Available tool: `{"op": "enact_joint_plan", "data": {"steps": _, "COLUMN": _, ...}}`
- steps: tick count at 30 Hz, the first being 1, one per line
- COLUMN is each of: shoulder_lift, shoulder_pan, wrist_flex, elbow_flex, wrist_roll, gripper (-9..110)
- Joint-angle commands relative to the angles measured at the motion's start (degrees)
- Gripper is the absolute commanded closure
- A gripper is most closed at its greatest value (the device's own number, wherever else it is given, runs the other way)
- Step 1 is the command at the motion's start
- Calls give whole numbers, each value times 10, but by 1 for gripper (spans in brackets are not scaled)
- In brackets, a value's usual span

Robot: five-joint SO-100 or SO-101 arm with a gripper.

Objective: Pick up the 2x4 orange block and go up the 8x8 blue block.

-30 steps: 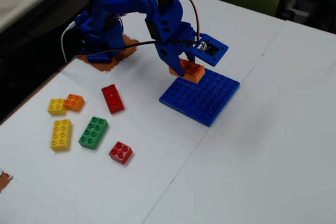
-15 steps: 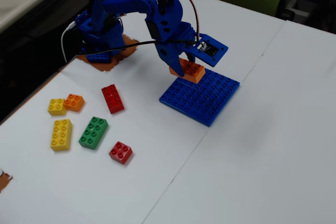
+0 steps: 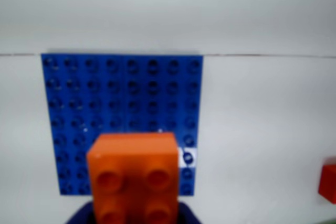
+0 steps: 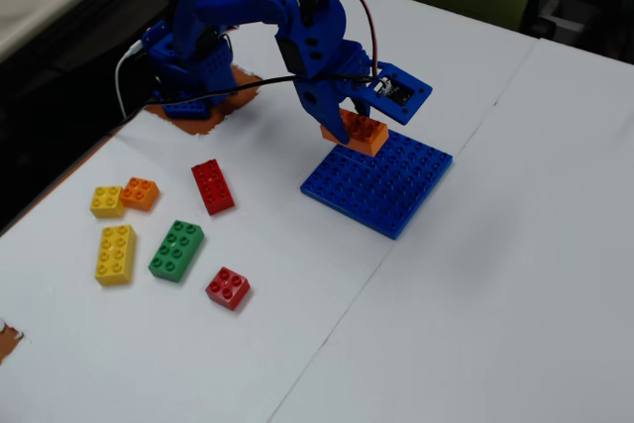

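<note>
the gripper [image 4: 349, 128] has its jaws closed on the 2x4 orange block [image 4: 355, 133], which hangs just above the near-left corner region of the 8x8 blue block [image 4: 381, 183] in the fixed view, not yet seated as far as i can judge. in the wrist view the orange block [image 3: 134, 174] fills the lower centre, studs up, with the blue baseplate [image 3: 121, 98] spread behind and beneath it; its edges look roughly parallel to the plate's stud rows. the blue plate lies flat on the white tabletop [image 4: 495, 274], beside a seam in the surface. the step in hand appears to be the placement onto the plate. to do it well, the arm should hold the brick level, keep its long edges square to the stud grid, and lower straight down so the brick meets studs rather than straddling the plate edge; a little travel further over the plate would give margin. grip should be kept until the brick bears on the studs. a red brick [image 4: 212, 186], a green brick [image 4: 176, 250], a yellow brick [image 4: 116, 254] and a small orange brick [image 4: 140, 192] lie well apart to the left and pose no obstruction.
</note>
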Motion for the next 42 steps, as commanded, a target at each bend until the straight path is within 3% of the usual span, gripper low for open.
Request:
{"op": "enact_joint_plan", "data": {"steps": 1, "shoulder_lift": 18, "shoulder_pan": -10, "wrist_flex": -7, "elbow_flex": -25, "wrist_roll": 3, "gripper": 101}}
{"op": "enact_joint_plan", "data": {"steps": 42, "shoulder_lift": 21, "shoulder_pan": -21, "wrist_flex": -10, "elbow_flex": -30, "wrist_roll": 11, "gripper": 101}}
